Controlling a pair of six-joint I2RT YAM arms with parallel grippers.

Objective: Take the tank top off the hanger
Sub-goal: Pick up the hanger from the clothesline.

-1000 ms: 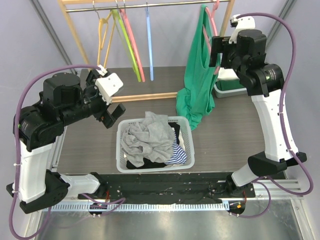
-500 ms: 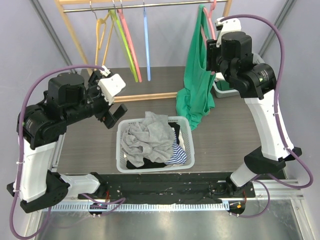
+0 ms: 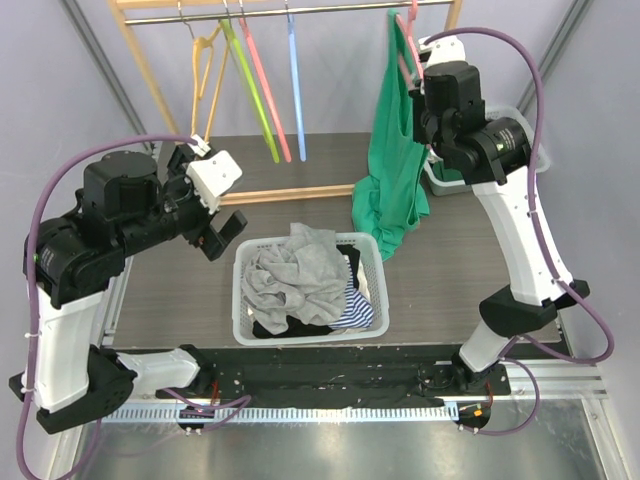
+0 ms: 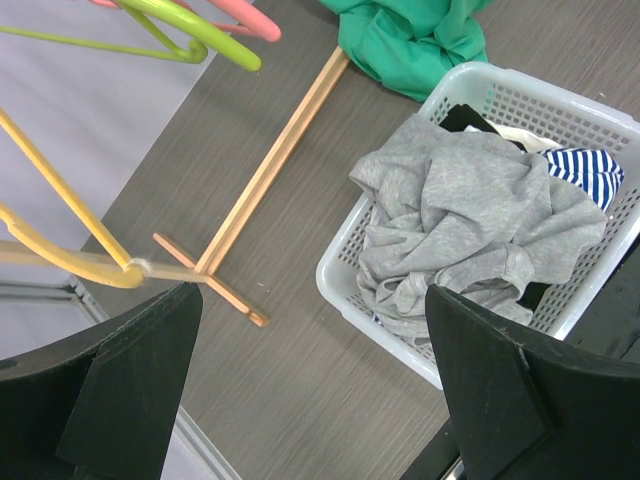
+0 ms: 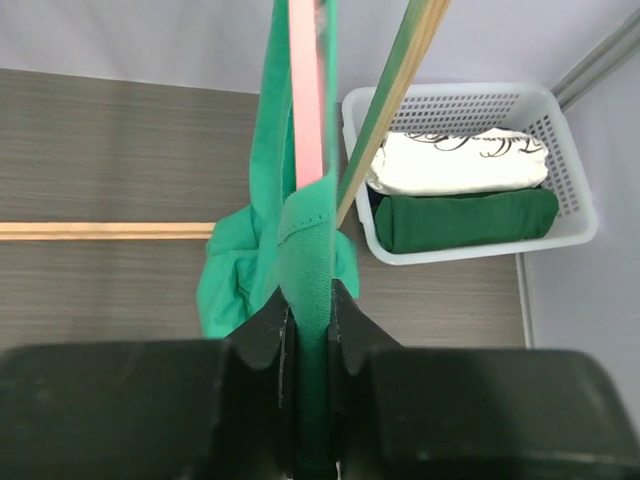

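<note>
The green tank top hangs from a pink hanger at the right end of the rail, its lower part bunched near the table. My right gripper is up at the strap on the right side. In the right wrist view the jaws stand shut on that green strap, just below the pink hanger. My left gripper hangs open over the table left of the laundry basket. In its wrist view it holds nothing, and the tank top's hem shows at the top.
A white laundry basket with grey and striped clothes stands at the table's middle front. A smaller basket with folded white and green clothes is at the back right. Yellow, green, pink and blue hangers hang on the wooden rack.
My right gripper moved slightly left to the tank top's strap and shut on it. The left arm barely shifted and stays open.
</note>
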